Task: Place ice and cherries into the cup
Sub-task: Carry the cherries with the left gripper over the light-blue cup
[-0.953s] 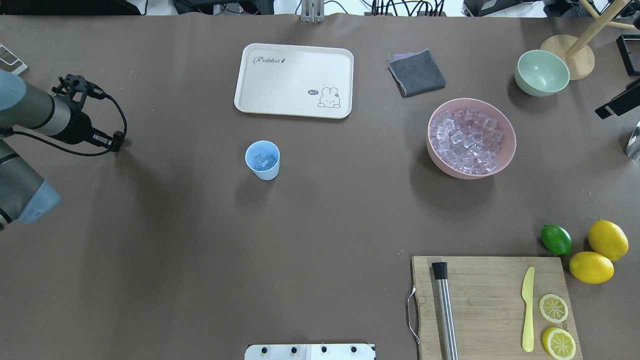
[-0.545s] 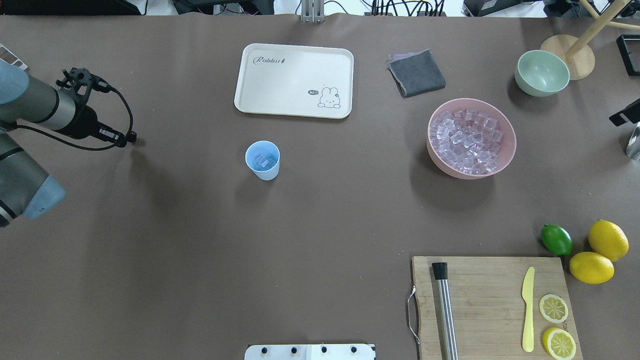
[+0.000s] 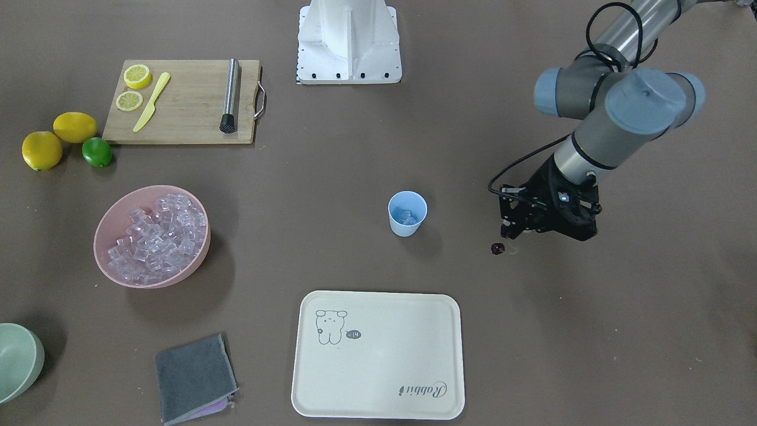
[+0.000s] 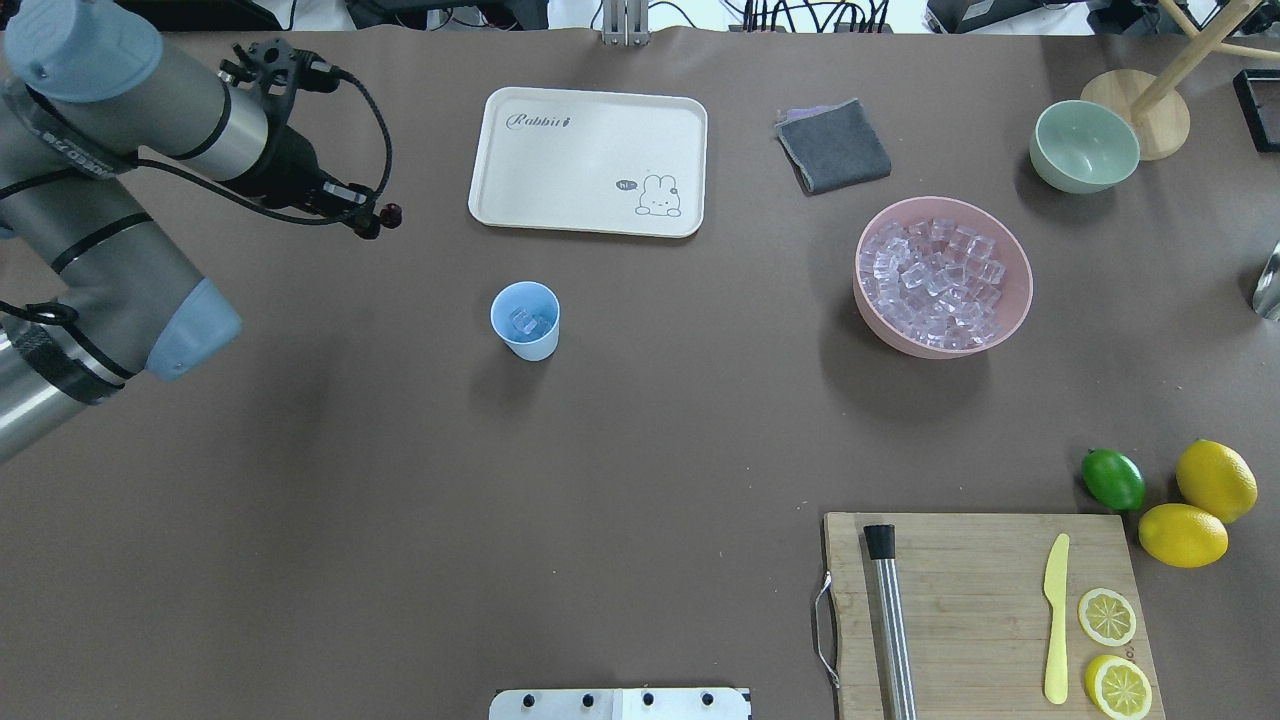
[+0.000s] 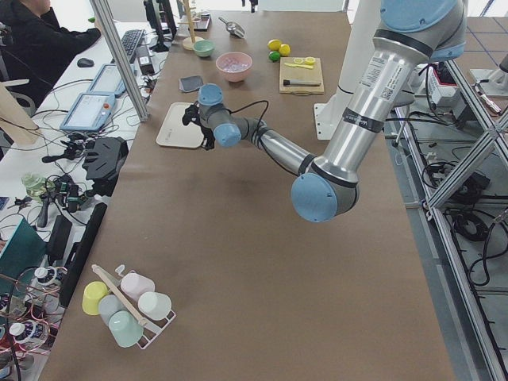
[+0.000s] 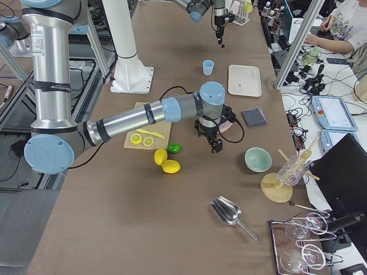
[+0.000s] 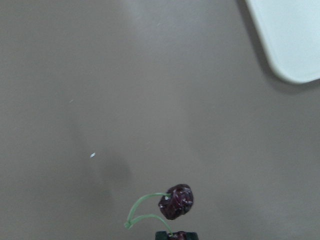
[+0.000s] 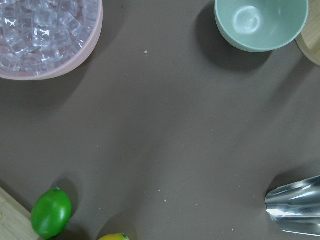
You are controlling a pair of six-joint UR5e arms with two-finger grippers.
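**Ice in, cherries on the way**

The brown table mat is mostly bare around the left gripper, which hangs well above it. To the gripper's right and a little farther from the robot lies the cream tray. Much farther right is the pink bowl, full of spare ice.

The light-blue cup stands to the gripper's right and nearer the robot, with nothing between them. A few ice cubes already sit inside it, so that half looks done.

The left gripper is clamped on the cherries (one fruit dangles free on its green stem). What is left, I judge, is carrying and dropping them in.

Whether the right gripper, beside the pink bowl, is open or closed I cannot tell.
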